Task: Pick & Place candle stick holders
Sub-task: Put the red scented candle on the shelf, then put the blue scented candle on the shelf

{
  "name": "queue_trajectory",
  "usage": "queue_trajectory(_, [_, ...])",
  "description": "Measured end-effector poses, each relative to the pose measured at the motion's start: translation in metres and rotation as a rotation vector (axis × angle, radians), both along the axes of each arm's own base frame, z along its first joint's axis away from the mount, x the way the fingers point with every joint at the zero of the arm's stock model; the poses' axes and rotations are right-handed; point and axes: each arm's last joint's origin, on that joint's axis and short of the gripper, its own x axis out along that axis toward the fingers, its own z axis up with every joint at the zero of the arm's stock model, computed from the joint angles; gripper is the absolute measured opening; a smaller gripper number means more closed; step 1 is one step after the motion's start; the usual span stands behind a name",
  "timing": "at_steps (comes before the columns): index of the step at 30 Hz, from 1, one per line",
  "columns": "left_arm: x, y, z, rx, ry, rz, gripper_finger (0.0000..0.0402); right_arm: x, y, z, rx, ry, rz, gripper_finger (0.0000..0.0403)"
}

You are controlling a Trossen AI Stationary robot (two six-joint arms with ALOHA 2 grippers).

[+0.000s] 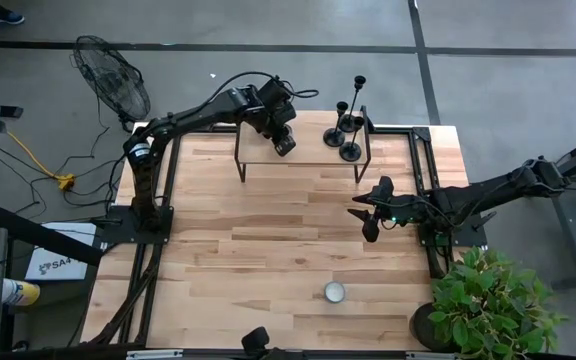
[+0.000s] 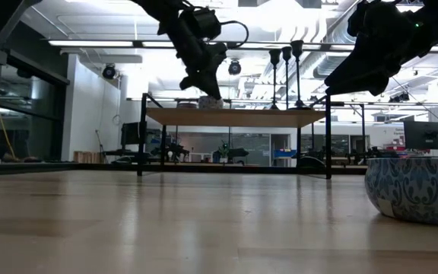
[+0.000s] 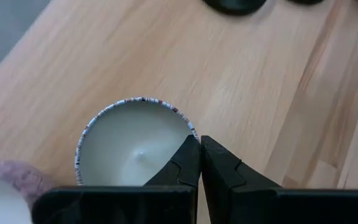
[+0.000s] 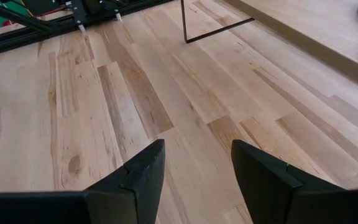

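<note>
The three black candle stick holders (image 1: pixel 349 128) are standing upright on a raised wooden shelf (image 1: pixel 298 148) at the far edge of the table (image 1: pixel 268 260). They are grouped close together near the shelf's right end, and they differ in height; in the low view their stems and cups (image 2: pixel 286 72) are rising above the shelf top.

The left gripper (image 1: pixel 284 146) is positioned over the shelf, left of the candle stick holders and apart from them. Its fingers (image 3: pixel 191 163) are pressing flat against each other and are holding nothing. In the left wrist view, the fingertips are sitting directly over the rim of a small round tin candle (image 3: pixel 132 144) with pale wax, which is resting on the shelf surface. Whether the fingertips are touching the tin cannot be told.

The right gripper (image 1: pixel 369 222) is hanging above the bare table, in front of the shelf's right end and well apart from the candle stick holders. Its fingers (image 4: pixel 143 175) are standing partly open with a clear gap between them, and only the table planks are showing through that gap.

A patterned bowl (image 1: pixel 335 292) is sitting near the front edge of the table.
</note>
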Motion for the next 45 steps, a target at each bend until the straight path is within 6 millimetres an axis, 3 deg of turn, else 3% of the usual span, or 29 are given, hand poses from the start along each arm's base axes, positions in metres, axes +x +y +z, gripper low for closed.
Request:
queue_trajectory(17, [0.0, 0.0, 0.0, -0.001, -0.003, 0.005, 0.0003, 0.0, 0.0, 0.0, -0.001, 0.001, 0.001, 0.0181])
queue_trajectory(33, [-0.001, 0.001, 0.001, 0.036, 0.013, 0.028, 0.0088, 0.0, 0.0, 0.0, 0.004, 0.0, 0.004, 0.0181])
queue_trajectory(45, [-0.009, -0.002, 0.038, 0.093, 0.009, 0.027, 0.0091, 0.0, 0.0, -0.001, 0.005, 0.012, 0.01, 0.0181])
